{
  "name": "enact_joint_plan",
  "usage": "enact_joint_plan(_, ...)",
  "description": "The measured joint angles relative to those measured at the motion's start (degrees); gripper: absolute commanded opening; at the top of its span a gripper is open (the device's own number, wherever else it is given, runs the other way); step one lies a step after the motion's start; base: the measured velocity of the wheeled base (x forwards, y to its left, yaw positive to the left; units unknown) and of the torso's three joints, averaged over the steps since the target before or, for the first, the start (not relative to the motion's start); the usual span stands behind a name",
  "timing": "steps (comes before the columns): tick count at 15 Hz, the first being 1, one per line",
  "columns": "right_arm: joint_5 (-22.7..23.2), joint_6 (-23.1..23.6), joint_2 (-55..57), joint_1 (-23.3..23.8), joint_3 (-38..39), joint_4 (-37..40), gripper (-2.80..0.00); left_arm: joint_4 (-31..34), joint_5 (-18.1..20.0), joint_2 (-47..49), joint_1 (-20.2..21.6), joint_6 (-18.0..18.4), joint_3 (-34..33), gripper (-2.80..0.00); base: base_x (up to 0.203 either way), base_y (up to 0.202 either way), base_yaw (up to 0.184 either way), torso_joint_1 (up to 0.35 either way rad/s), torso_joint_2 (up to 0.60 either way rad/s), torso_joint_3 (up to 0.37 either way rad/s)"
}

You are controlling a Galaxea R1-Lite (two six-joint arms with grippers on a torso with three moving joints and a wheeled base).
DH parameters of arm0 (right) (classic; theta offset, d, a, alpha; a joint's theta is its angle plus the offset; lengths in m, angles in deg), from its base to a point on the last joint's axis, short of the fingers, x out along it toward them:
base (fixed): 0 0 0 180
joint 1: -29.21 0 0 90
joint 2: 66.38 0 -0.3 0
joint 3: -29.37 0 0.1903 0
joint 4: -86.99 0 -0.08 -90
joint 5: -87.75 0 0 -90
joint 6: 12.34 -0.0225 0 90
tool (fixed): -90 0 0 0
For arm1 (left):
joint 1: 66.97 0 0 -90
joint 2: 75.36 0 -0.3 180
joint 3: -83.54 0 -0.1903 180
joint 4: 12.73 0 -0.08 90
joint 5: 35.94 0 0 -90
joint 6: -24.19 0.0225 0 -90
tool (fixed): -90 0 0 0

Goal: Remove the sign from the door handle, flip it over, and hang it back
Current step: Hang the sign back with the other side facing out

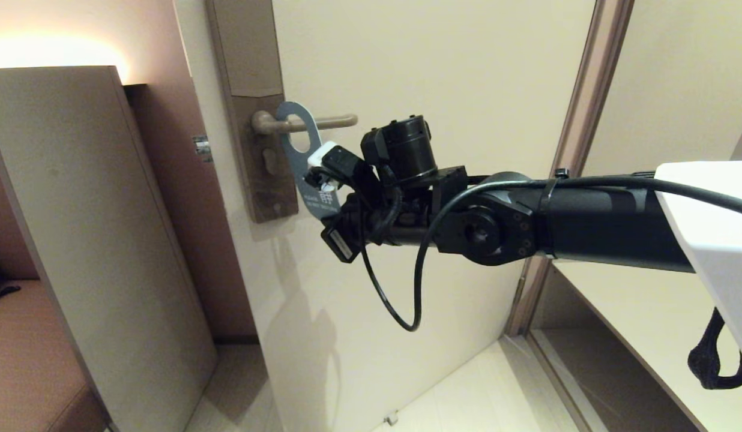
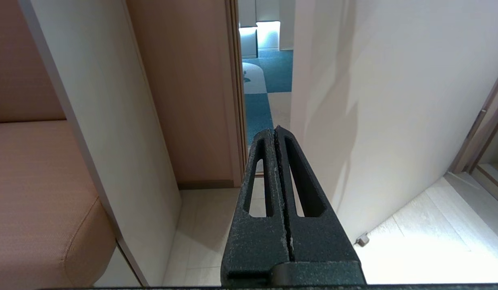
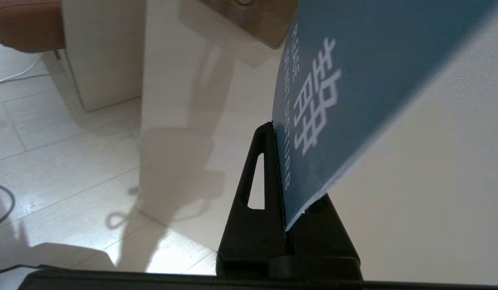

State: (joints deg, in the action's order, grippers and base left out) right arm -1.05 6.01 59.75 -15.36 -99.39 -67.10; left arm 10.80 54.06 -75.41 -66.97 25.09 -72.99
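Cream door (image 1: 455,78) fills head view; sign (image 1: 304,129) hangs w/ hole round door handle (image 1: 323,122), blue face out, right claw (image 1: 323,180) at its lower end. Left wrist view: left claw (image 2: 278,133) pressed together, nothing held, over floor. Right wrist view: right claw (image 3: 278,133) pinching sign's (image 3: 353,60) edge.

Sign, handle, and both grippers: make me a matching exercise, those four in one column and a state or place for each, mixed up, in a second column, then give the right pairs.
Column one:
1. sign
2. handle
3. left gripper
4. right gripper

Column two:
A. shut on nothing, pointing level past the door
B. sticks out level from the lock plate
C. clamped on the sign's lower end
D. hangs by its round hole, blue face showing

Pairs: 1-D, 2-B, 3-A, 4-C
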Motion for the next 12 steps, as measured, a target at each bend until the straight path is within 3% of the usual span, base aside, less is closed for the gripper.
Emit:
enact_joint_plan(4, 0.1, -0.3, -1.3, 0.0, 2.9, -0.1, -2.8, 0.0, 0.0, 0.0, 0.0, 0.0, 0.0, -2.8, 0.0, 0.0, 0.0, 0.0, 0.0, 0.0)
enact_joint_plan(5, 0.1, -0.3, -1.5, 0.0, 3.3, -0.1, 0.0, 0.0, 0.0, 0.0, 0.0, 0.0, 0.0, -2.8, 0.0, 0.0, 0.0, 0.0, 0.0, 0.0)
enact_joint_plan(12, -0.4, -0.4, -2.0, 0.0, 4.7, 0.1, 0.0, 0.0, 0.0, 0.0, 0.0, 0.0, 0.0, -2.8, 0.0, 0.0, 0.0, 0.0, 0.0, 0.0)
